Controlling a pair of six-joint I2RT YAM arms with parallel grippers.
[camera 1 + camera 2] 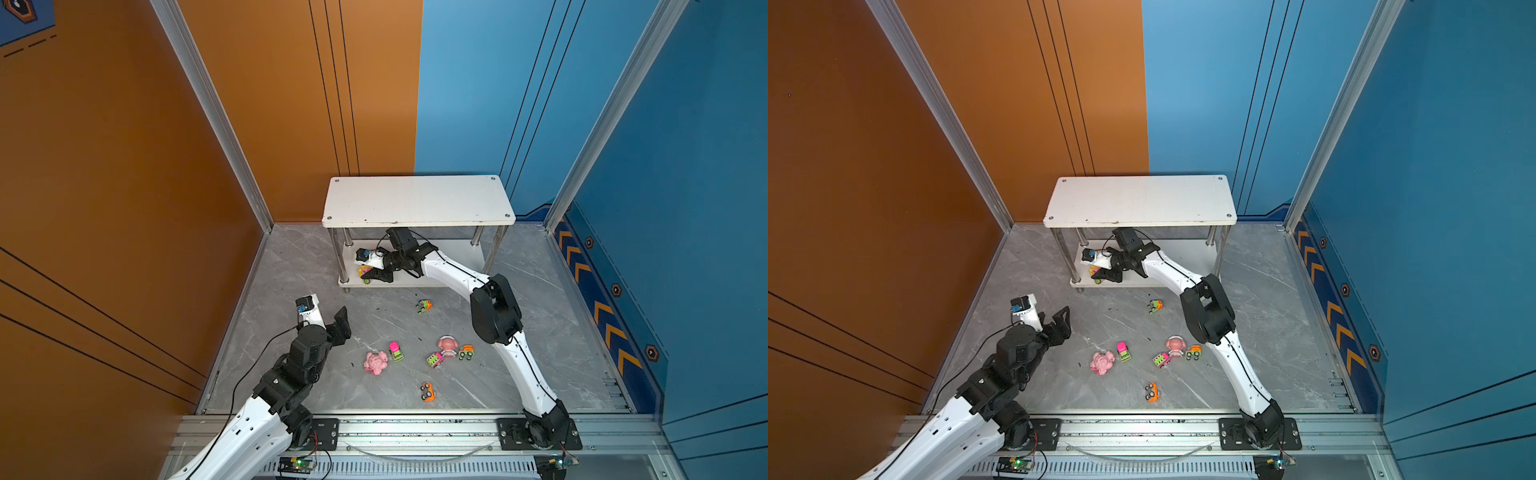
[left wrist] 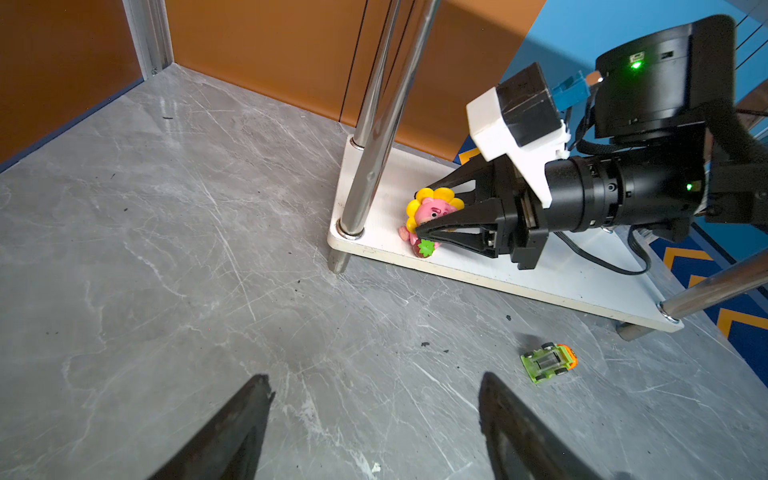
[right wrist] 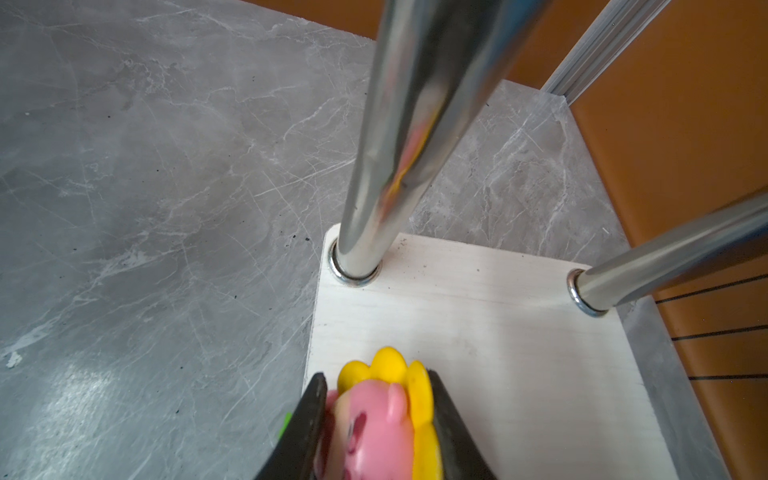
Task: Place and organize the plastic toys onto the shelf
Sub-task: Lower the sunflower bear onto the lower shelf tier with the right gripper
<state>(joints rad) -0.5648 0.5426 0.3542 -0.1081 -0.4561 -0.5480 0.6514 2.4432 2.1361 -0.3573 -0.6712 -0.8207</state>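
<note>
Grey flooring (image 2: 166,249) was seen beneath the empty, wide-spread left claw (image 2: 374,378). A figurine (image 2: 432,211), judged light and slick, was clamped at its head by the right claw (image 3: 375,376).

The grey marble desk (image 1: 291,266) carries the white two-tier shelf (image 1: 415,199). A sunflower figurine (image 2: 432,208) is on the shelf's lower board, near a front post. Seven small toys (image 1: 395,351) lie scattered on the desk in front of the shelf.
</note>
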